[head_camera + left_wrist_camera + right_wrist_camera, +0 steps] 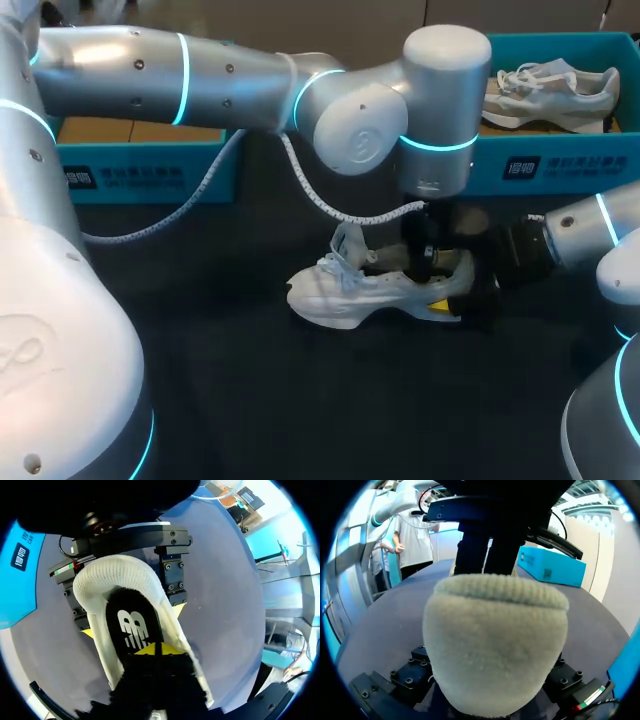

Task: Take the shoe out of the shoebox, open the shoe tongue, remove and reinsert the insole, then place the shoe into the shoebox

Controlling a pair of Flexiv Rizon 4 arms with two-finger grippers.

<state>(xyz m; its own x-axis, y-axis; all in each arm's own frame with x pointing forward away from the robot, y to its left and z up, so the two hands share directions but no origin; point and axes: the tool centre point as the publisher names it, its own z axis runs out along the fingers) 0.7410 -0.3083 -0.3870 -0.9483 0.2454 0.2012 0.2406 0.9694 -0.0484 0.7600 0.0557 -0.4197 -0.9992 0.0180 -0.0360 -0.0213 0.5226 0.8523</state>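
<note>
Dark desk (250, 400). A blue shoebox (560, 165) sits beyond both hands, well apart from them. The white sneaker (350, 295) stands on its sole on the desk, outside the box. The right hand (133, 621) clamps the heel, one yellow tip against each side. The left hand (155, 650) is down inside the shoe opening, its tips drawn together on the black insole (122, 605). Cannot tell whether they pinch it.
</note>
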